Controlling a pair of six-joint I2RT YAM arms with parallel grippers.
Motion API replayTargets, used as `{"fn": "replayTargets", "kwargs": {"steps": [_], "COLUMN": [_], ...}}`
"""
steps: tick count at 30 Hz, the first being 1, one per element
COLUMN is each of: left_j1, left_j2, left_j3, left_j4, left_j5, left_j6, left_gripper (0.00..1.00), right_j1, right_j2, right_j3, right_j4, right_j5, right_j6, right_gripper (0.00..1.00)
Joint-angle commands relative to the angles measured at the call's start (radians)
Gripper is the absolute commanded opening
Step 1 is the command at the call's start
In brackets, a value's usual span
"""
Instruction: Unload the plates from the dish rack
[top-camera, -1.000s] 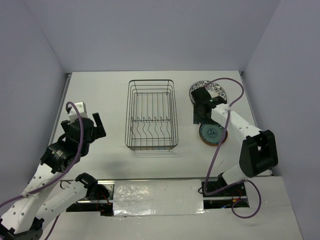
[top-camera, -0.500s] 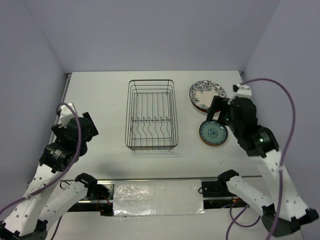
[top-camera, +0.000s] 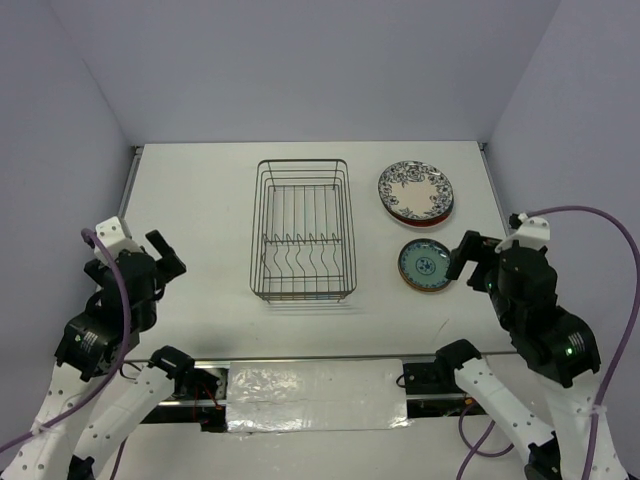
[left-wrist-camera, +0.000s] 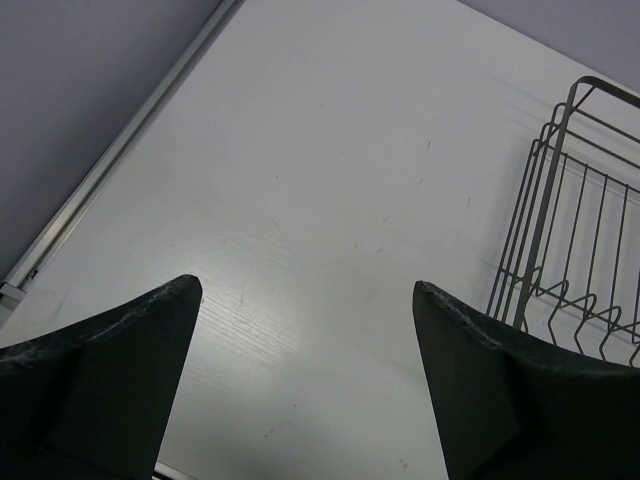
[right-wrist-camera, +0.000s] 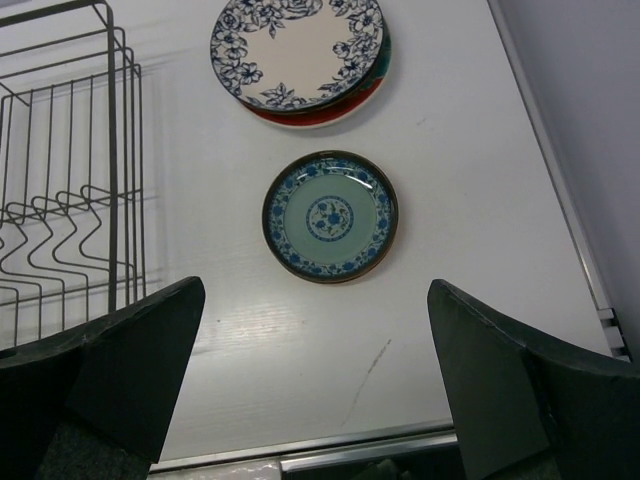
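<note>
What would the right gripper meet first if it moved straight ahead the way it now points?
The right gripper would probably reach the small teal plate, or the table just short of it; depth is unclear.

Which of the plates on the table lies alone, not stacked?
The small round teal ceramic plate with a dark rim; the larger white floral plate beyond it tops a stack.

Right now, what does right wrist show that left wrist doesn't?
Right wrist only: plate stack and small teal plate, flat on the table, right of the rack. Left wrist only: the table's left edge rail and wall. Both: part of the rack, bare table, and an open, empty gap at the left end effector and right end effector.
</note>
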Motion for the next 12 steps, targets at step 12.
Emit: {"fn": "replayTargets", "kwargs": {"steps": [12], "left_j1": [0.003], "left_j2": [-0.012], "left_j3": [-0.003], "left_j4": [0.048], "left_j5": [0.018], "left_j6": [0.021], "left_gripper": [1.0], "right_j1": [0.001], "right_j2": [-0.135], "right_j3": [0.016], "right_j4": [-0.068], "right_j5": [-0.015], "right_j6": [-0.005], "right_gripper": [1.0]}}
